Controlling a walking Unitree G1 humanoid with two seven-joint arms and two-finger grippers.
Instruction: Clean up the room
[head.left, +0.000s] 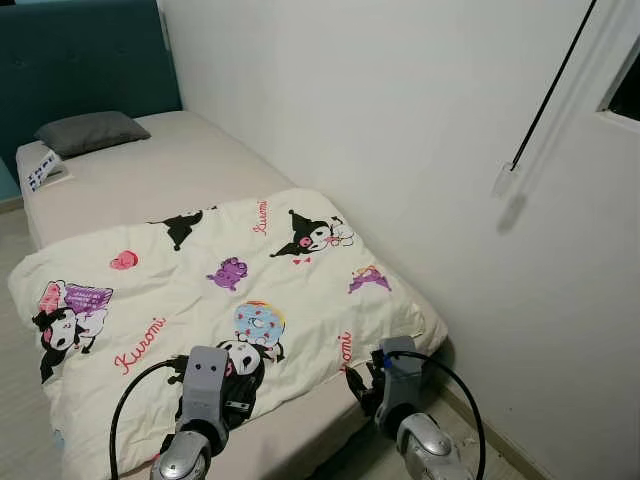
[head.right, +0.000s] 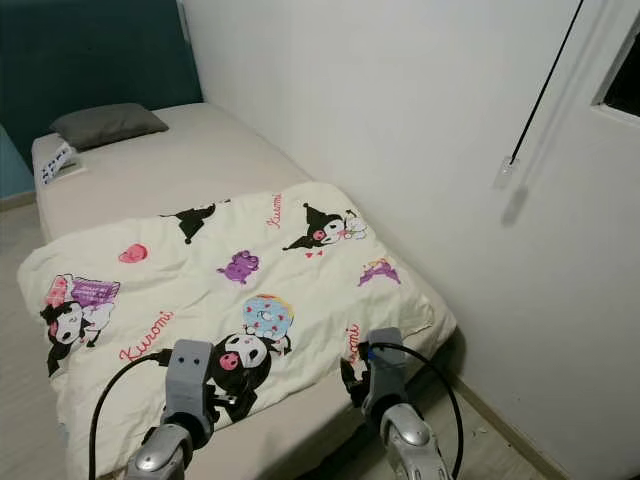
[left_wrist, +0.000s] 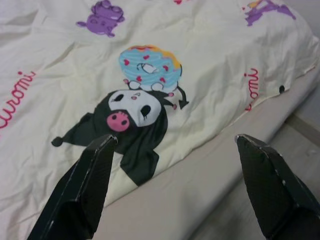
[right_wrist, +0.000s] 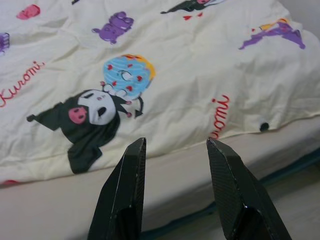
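A cream duvet (head.left: 220, 290) printed with cartoon characters lies spread flat over the foot half of a single bed (head.left: 190, 165). A grey pillow (head.left: 92, 131) rests at the head end. My left gripper (left_wrist: 175, 145) hovers open over the duvet's near edge, close to the black cartoon figure (left_wrist: 130, 112). My right gripper (right_wrist: 176, 145) is open too, pointing at the duvet's front edge and the bare mattress strip (right_wrist: 200, 160) below it. Nothing sits between either pair of fingers.
A white wall (head.left: 400, 120) runs along the bed's right side. A black cord with a white tag (head.left: 505, 180) hangs on it. A small printed packet (head.left: 42, 170) lies beside the pillow. A teal headboard (head.left: 80, 60) stands behind. Pale floor (head.left: 20, 420) lies left of the bed.
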